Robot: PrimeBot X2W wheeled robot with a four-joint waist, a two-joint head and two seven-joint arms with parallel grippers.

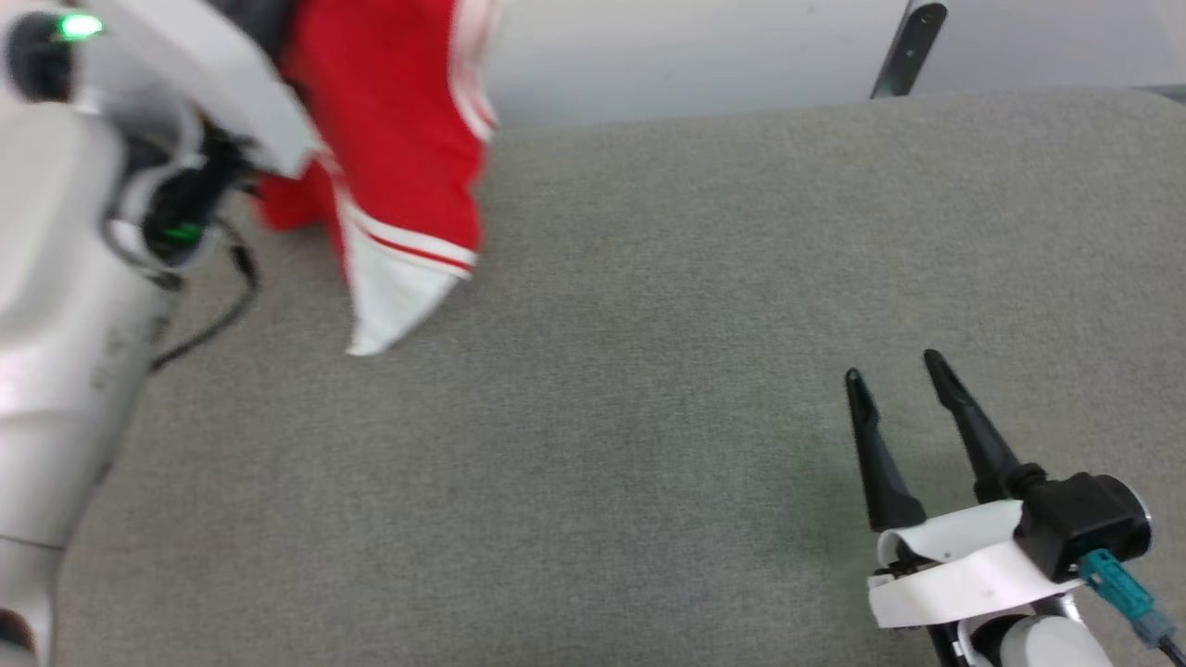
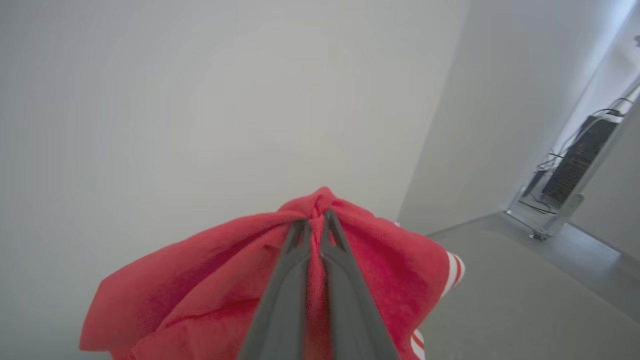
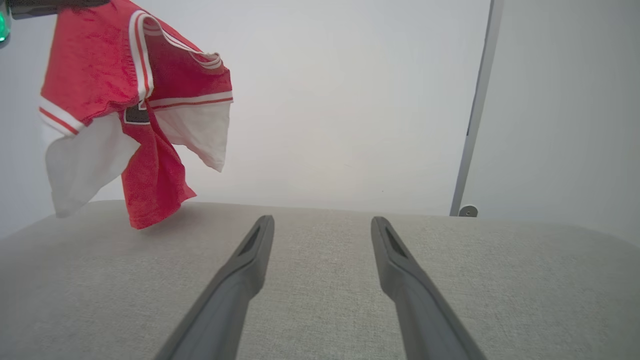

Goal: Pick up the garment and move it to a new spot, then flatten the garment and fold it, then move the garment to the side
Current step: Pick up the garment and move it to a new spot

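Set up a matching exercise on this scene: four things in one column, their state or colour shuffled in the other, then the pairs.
Things:
1. left gripper
2. right gripper
3. shirt
4. table

States:
A. open, holding nothing
B. grey, cloth-covered
C. shut on red cloth
D. hanging, red with white sleeves

Pairs: 1-C, 2-A, 3-D, 4-B.

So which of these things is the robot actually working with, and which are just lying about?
In the job: the garment, hanging from the shut left end effector; the open right end effector; the grey padded surface.
Just there: the dark equipment rack; the pale post.
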